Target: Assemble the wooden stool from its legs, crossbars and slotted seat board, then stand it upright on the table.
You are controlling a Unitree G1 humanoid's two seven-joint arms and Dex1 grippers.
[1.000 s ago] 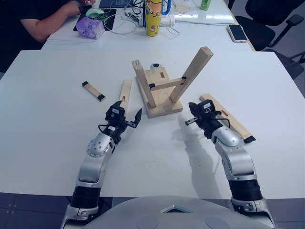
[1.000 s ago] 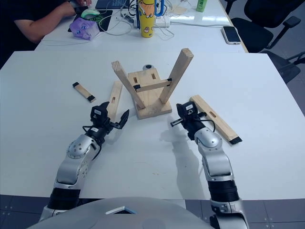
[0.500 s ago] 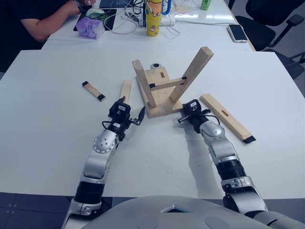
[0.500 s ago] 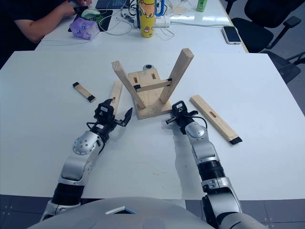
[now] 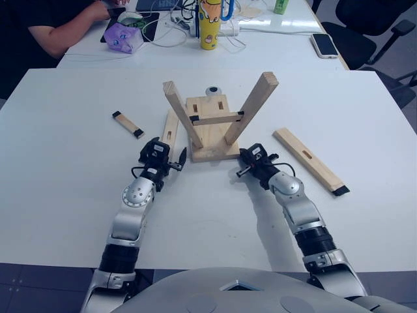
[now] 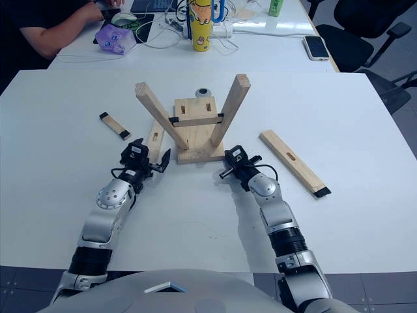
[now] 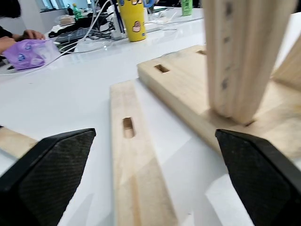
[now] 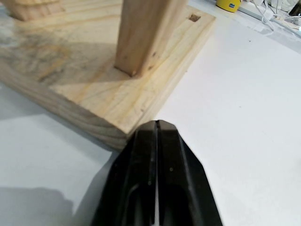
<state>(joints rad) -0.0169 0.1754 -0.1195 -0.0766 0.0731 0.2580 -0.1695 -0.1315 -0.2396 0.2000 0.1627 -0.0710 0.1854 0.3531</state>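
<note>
The half-built stool lies upside down: its slotted seat board rests flat on the table, and two splayed legs stand up from it, joined by a crossbar. My right gripper is shut, its tip at the board's near right corner. My left gripper is open beside the board's near left corner, over the end of a loose slotted leg. A second loose leg lies to the right. A short crossbar lies far left.
A small round dark object sits just behind the seat board. The table behind holds a yellow cup, a purple pouch, cables and a phone. The near half of the white table is bare.
My right gripper swung left to the seat board's corner, and the stool slid left and turned a little. My left gripper moved forward, then shifted slightly left beside the loose leg.
</note>
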